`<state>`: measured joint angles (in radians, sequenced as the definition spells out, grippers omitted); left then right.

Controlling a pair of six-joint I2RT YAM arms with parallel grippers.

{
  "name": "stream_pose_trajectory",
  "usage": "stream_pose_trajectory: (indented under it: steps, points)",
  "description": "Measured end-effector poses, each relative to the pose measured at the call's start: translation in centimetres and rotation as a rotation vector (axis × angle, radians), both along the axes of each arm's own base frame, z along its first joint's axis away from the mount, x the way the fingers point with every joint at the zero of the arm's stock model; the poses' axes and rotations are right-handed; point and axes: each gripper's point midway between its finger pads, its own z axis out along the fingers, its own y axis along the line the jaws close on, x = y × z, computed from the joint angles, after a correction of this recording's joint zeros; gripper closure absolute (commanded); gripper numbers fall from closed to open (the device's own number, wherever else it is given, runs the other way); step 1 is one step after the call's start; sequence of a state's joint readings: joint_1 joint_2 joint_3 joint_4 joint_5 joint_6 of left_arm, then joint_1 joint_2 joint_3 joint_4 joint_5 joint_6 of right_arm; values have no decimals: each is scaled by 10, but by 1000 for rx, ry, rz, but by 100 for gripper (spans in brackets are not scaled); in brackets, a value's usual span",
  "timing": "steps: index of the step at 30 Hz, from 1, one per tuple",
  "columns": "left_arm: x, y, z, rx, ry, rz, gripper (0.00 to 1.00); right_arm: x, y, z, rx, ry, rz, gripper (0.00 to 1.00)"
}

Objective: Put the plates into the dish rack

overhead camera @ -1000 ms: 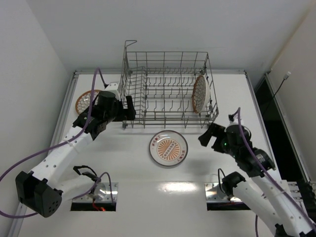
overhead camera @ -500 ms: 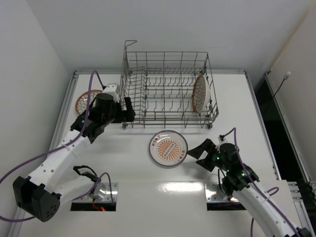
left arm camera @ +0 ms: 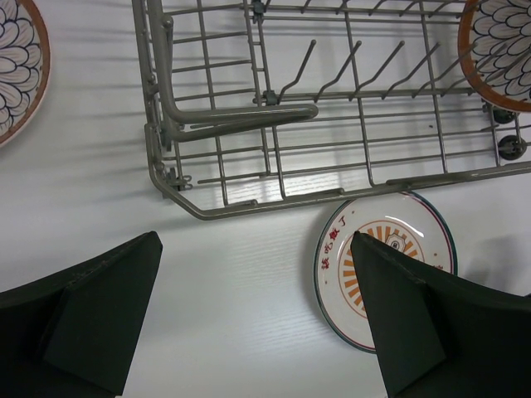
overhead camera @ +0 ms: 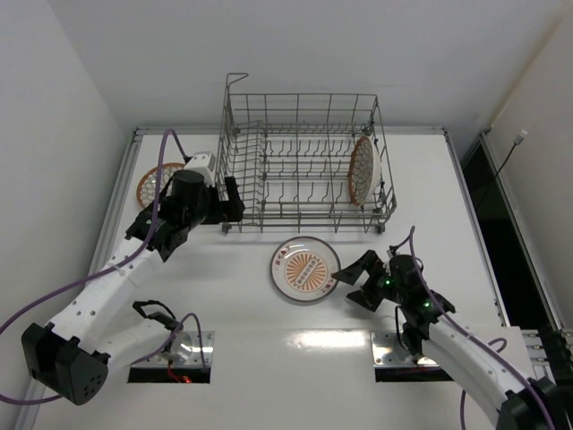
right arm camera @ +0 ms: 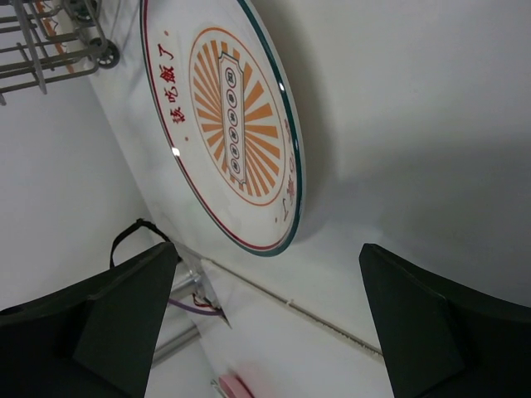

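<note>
The grey wire dish rack (overhead camera: 304, 95) stands at the back centre. One petal-lattice plate (overhead camera: 363, 169) stands upright in its right end. The sunburst plate (overhead camera: 305, 268) lies flat on the table in front of the rack. Another lattice plate (overhead camera: 154, 183) lies at the far left, partly hidden by my left arm. My left gripper (overhead camera: 235, 204) is open and empty by the rack's front-left corner. My right gripper (overhead camera: 346, 286) is open and empty, low at the sunburst plate's right edge. In the right wrist view, that plate (right arm camera: 232, 124) lies just ahead of the open gripper (right arm camera: 265, 323).
The left wrist view shows the rack's front-left corner (left arm camera: 178, 186), the sunburst plate (left arm camera: 390, 249), the left lattice plate (left arm camera: 17, 66) and the racked plate (left arm camera: 498, 50). Two mounting plates (overhead camera: 170, 349) sit at the near edge. Walls flank the table.
My right arm has swung down and left, bringing its open gripper from near the rack's right corner to the sunburst plate's right edge. The left arm has barely moved.
</note>
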<state>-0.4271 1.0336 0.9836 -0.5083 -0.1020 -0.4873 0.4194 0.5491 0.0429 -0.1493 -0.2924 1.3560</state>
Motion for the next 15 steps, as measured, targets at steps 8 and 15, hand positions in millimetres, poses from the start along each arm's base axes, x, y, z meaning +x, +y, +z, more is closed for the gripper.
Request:
stream_pose_trajectory:
  steps: [8,15]
  points:
    - [-1,0,-3,2,6,-1,0,12,6,-1,21,1,-6,14]
    - [-3,1,-12,10,25,0,0,18,9,-11,13,31,-3,18]
